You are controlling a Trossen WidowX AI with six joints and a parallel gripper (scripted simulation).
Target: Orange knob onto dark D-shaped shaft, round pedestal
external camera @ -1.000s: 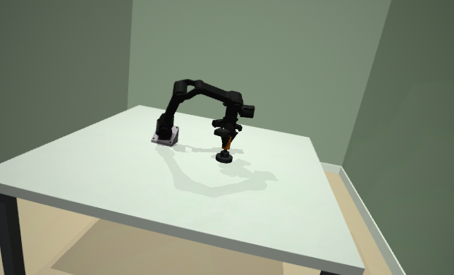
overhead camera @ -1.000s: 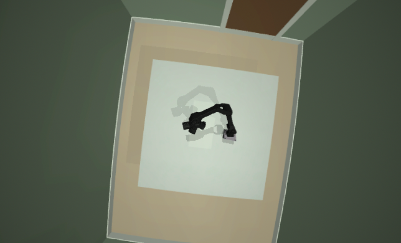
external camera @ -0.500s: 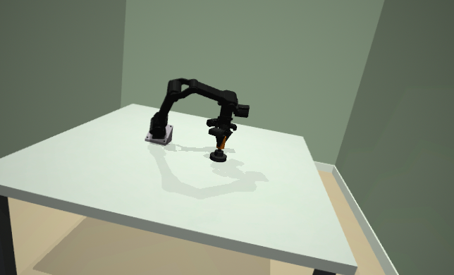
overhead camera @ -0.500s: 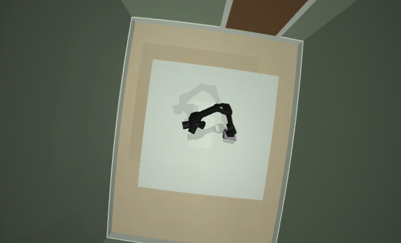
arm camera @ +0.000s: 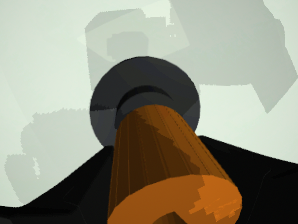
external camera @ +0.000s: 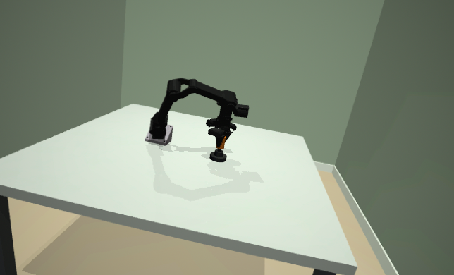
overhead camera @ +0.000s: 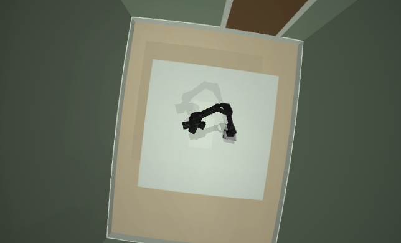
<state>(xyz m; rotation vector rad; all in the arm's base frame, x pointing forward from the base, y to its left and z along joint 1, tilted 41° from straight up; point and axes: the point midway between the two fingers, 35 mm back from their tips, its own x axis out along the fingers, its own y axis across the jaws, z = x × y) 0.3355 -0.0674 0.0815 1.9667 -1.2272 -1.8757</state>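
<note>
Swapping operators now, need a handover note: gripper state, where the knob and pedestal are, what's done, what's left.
Gripper: shut on the orange knob, pointing down.
Knob: directly above the round pedestal, lower end at the shaft; not seated.
Pedestal: on the table, in front of the arm base.
Done: knob picked up and brought over the pedestal.
Left: turn until the flats line up, push fully down, let go.
</note>
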